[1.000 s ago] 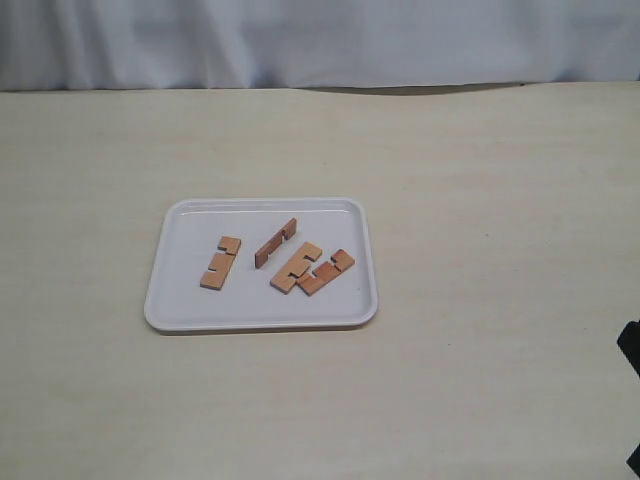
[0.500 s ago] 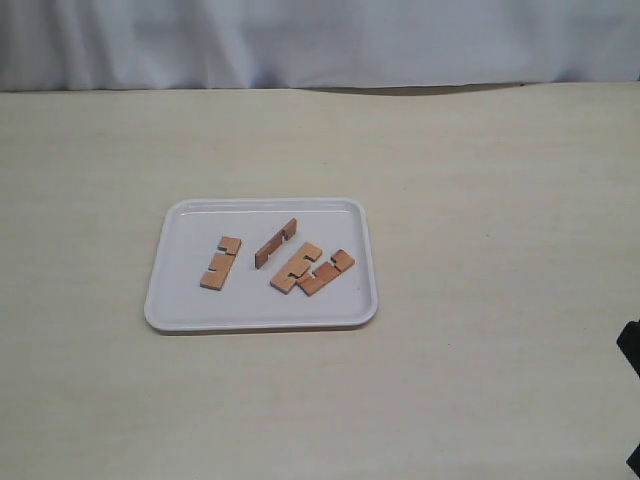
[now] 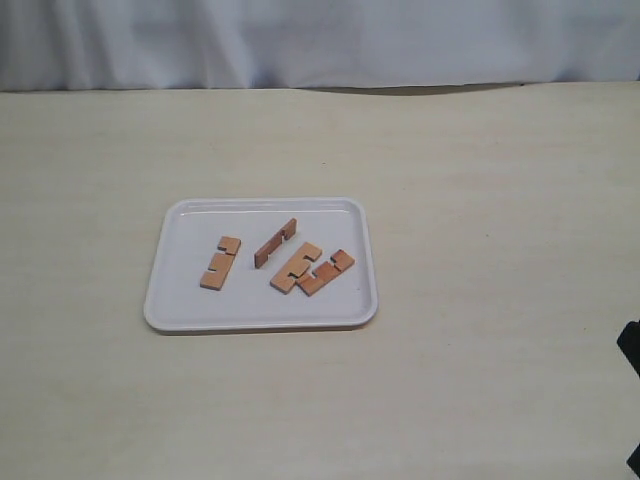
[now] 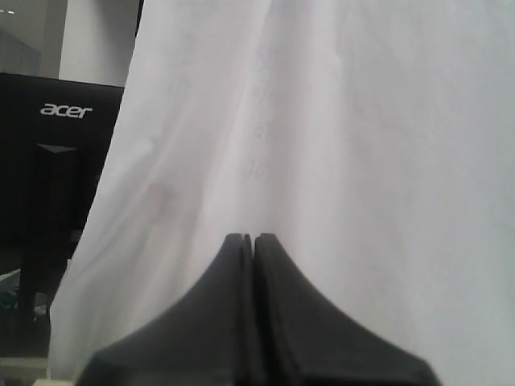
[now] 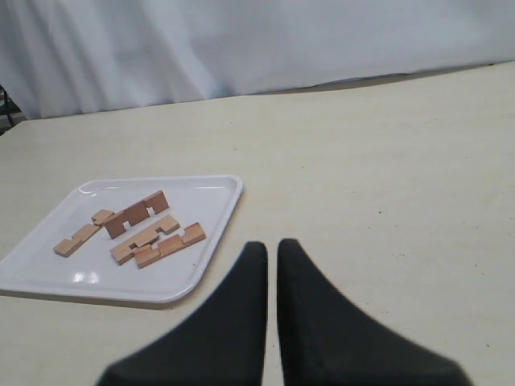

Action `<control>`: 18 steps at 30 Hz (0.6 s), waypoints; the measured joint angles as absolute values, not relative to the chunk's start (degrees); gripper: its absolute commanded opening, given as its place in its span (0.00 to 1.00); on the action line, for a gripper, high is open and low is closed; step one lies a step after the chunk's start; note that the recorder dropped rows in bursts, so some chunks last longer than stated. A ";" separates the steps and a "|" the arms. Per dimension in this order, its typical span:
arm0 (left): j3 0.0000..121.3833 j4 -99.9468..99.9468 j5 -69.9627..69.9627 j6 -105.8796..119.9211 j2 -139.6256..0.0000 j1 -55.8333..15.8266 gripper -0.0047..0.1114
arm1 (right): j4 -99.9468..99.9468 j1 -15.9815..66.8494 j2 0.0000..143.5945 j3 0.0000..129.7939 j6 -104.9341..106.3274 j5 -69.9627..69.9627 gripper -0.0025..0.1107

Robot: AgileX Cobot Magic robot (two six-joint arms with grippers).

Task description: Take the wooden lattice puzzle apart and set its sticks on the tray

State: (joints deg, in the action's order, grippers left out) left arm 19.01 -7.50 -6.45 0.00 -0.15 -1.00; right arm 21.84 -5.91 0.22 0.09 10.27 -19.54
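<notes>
The white tray (image 3: 260, 322) lies left of the table's middle. Four separate notched sticks rest in it: one on the left (image 3: 220, 262), one standing on edge (image 3: 275, 243), and two touching each other (image 3: 296, 267) (image 3: 326, 272). No assembled lattice puzzle shows in any view. My right gripper (image 5: 272, 245) is shut with nothing in it, well above bare table, off the tray (image 5: 217, 229) and its sticks (image 5: 145, 239). My left gripper (image 4: 253, 238) is shut and empty, facing a white cloth, with no task object in its view.
A white cloth (image 3: 320, 40) hangs along the table's far edge. A dark part of the right arm (image 3: 630, 350) shows at the exterior view's right edge. A black Acer monitor (image 4: 56, 161) stands beside the cloth in the left wrist view.
</notes>
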 measured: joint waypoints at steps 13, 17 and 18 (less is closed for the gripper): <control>0.24 -6.86 -0.81 1.42 -0.06 -1.00 0.04 | 21.84 -5.91 0.22 0.09 10.27 -19.54 0.06; 0.12 -5.45 -4.02 2.17 -0.06 -1.00 0.04 | 21.84 -5.91 0.22 0.09 10.27 -19.54 0.06; 0.12 -5.33 -4.40 2.17 -0.06 -1.00 0.04 | 21.84 -5.91 0.22 0.09 10.27 -19.54 0.06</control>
State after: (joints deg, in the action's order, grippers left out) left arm 0.12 -5.33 -4.40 2.17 -0.06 -1.00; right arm 21.84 -5.91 0.22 0.09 10.27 -19.54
